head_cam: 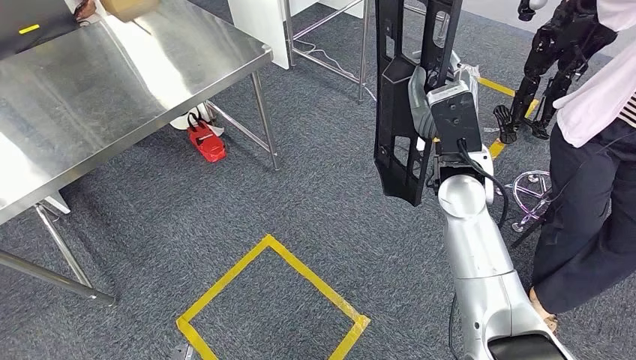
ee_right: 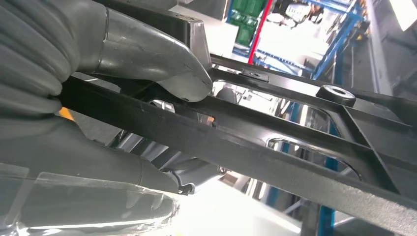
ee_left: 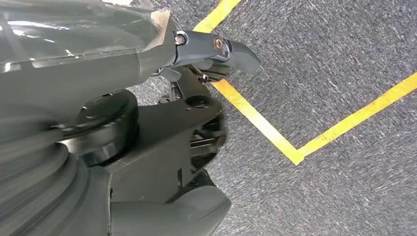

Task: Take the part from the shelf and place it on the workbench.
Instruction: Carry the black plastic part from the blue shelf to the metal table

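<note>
Part first: we see a long black plastic frame with cut-out slots, held upright in the air over the grey carpet, right of centre and well apart from the workbench. Our largest thing after the carpet is that workbench, a shiny steel table on thin legs at the far left, its top bare where we point; at its far edge a person's hand rests beside a brown box. On the right stands a person in dark trousers and a white top, near our right arm. Our right hand is clamped on the part, and in the right wrist view the grey thumb presses on one black rail of the part with the darker fingers wrapped below it. A square of yellow tape lies on the carpet in the near middle. Our left hand hangs over the carpet beside a yellow tape line; its fingers are spread open. A small red object sits on the floor under the workbench.
</note>
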You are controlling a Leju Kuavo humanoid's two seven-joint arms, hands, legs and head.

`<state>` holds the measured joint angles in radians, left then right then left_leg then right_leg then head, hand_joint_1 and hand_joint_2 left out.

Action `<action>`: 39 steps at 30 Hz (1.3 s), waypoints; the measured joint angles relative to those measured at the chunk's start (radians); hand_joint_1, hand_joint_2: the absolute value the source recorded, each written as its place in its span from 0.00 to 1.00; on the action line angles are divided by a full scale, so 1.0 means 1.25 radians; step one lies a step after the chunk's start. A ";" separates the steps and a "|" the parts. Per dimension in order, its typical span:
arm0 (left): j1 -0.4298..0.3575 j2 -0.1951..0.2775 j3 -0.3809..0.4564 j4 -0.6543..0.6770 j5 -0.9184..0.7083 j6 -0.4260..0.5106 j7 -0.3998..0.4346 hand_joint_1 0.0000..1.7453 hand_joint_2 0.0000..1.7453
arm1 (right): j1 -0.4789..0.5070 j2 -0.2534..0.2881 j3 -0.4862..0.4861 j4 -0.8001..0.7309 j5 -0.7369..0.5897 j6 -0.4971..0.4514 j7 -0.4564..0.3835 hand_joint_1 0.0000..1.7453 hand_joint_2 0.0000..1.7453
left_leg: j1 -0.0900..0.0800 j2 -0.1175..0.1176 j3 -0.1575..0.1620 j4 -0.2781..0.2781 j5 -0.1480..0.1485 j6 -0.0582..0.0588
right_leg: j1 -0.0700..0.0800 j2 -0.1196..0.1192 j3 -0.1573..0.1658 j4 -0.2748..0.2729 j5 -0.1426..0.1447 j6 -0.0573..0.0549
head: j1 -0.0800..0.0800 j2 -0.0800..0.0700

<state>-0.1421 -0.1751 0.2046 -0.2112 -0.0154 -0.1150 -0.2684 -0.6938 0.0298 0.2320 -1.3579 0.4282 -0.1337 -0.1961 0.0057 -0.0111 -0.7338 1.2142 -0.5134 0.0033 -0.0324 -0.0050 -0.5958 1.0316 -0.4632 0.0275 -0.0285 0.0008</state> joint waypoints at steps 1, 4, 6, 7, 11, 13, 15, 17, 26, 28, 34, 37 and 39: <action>0.000 0.000 0.000 0.000 0.000 0.000 0.001 0.00 1.00 | 0.000 0.000 0.000 0.001 0.001 0.000 0.000 1.00 1.00 | 0.001 0.005 -0.024 0.047 -0.016 -0.001 | 0.003 -0.007 0.000 0.000 -0.001 -0.001 | 0.000 0.000; 0.001 0.000 0.000 0.000 -0.002 -0.001 0.001 0.00 1.00 | -0.001 0.000 0.002 0.004 0.001 0.000 0.000 1.00 1.00 | -0.002 0.011 -0.015 0.026 0.017 0.011 | 0.011 -0.027 0.002 0.000 -0.003 -0.004 | -0.001 0.000; -0.001 0.001 0.000 0.000 -0.004 0.000 0.001 0.00 1.00 | -0.005 0.000 0.003 0.004 0.002 0.000 0.000 1.00 1.00 | -0.013 0.035 0.045 -0.085 0.061 0.033 | 0.017 -0.038 0.006 -0.002 -0.005 -0.007 | 0.000 0.000; -0.003 0.002 0.000 0.000 -0.004 0.000 0.001 0.00 1.00 | -0.007 -0.001 0.004 0.004 0.002 0.000 0.000 1.00 1.00 | -0.020 0.047 0.066 -0.125 0.071 0.043 | 0.018 -0.044 0.007 -0.003 -0.006 -0.007 | 0.000 0.000; -0.007 0.004 0.000 -0.001 -0.012 0.002 0.005 0.00 1.00 | -0.010 0.000 0.006 0.005 0.008 -0.002 0.001 1.00 1.00 | -0.028 0.040 0.086 -0.169 0.077 0.055 | 0.023 -0.067 0.012 -0.009 -0.008 -0.005 | 0.001 0.000; -0.009 0.003 0.000 -0.001 -0.014 0.003 0.006 0.00 1.00 | -0.014 0.001 0.008 0.004 0.011 -0.002 0.002 1.00 1.00 | -0.021 0.027 0.102 -0.192 0.089 0.058 | 0.025 -0.044 0.000 0.023 -0.027 -0.005 | 0.002 0.000; -0.012 0.001 0.000 -0.001 -0.016 0.004 0.006 0.00 1.00 | -0.015 -0.002 0.009 0.003 0.013 -0.003 0.004 1.00 1.00 | -0.016 0.011 0.107 -0.200 0.094 0.060 | 0.020 -0.011 -0.045 0.119 -0.066 -0.007 | 0.005 0.000; -0.013 -0.001 0.000 -0.001 -0.016 0.005 0.008 0.00 1.00 | -0.015 -0.005 0.010 0.004 0.015 -0.002 0.007 1.00 1.00 | -0.015 -0.007 0.107 -0.199 0.095 0.060 | 0.015 -0.001 -0.089 0.202 -0.090 -0.001 | 0.006 0.000; 0.008 0.002 0.000 0.000 -0.021 0.008 0.013 0.00 1.00 | -0.006 -0.011 0.013 0.034 0.012 -0.010 -0.014 1.00 1.00 | -0.006 -0.067 0.078 -0.157 0.079 0.022 | -0.002 0.027 0.001 -0.003 0.002 0.018 | 0.006 0.000; 0.009 0.004 0.000 0.000 -0.024 0.008 0.013 0.00 1.00 | -0.008 -0.009 0.014 0.036 0.012 -0.011 -0.014 1.00 1.00 | -0.005 -0.039 0.062 -0.125 0.059 0.013 | -0.005 0.016 0.003 -0.004 0.002 0.007 | 0.001 0.000; 0.005 0.004 0.000 0.000 -0.025 0.007 0.015 0.00 1.00 | -0.012 -0.009 0.015 0.037 0.024 -0.002 0.002 1.00 1.00 | 0.005 0.008 -0.042 0.063 0.002 -0.001 | -0.001 -0.022 0.007 -0.005 -0.003 -0.004 | -0.005 0.000; 0.001 0.006 0.000 0.000 -0.030 0.007 0.015 0.00 1.00 | -0.023 -0.008 0.017 0.037 0.026 0.000 0.007 1.00 1.00 | -0.002 0.036 0.037 -0.096 0.078 0.013 | 0.003 -0.039 0.011 -0.005 -0.006 -0.005 | -0.005 0.000; -0.004 0.007 0.000 -0.001 -0.025 0.005 0.015 0.00 1.00 | -0.034 -0.009 0.017 0.037 0.026 0.000 0.008 1.00 1.00 | -0.012 0.055 0.063 -0.152 0.088 0.021 | 0.007 -0.049 0.012 -0.007 -0.009 -0.002 | -0.004 0.000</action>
<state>-0.1472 -0.1669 0.2047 -0.2119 -0.0471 -0.1088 -0.2500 -0.7365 0.0182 0.2539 -1.3112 0.4612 -0.1331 -0.1864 -0.0096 0.0572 -0.6546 1.0244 -0.4038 0.0297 -0.0234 -0.0665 -0.5813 1.0227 -0.4741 0.0255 -0.0340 0.0008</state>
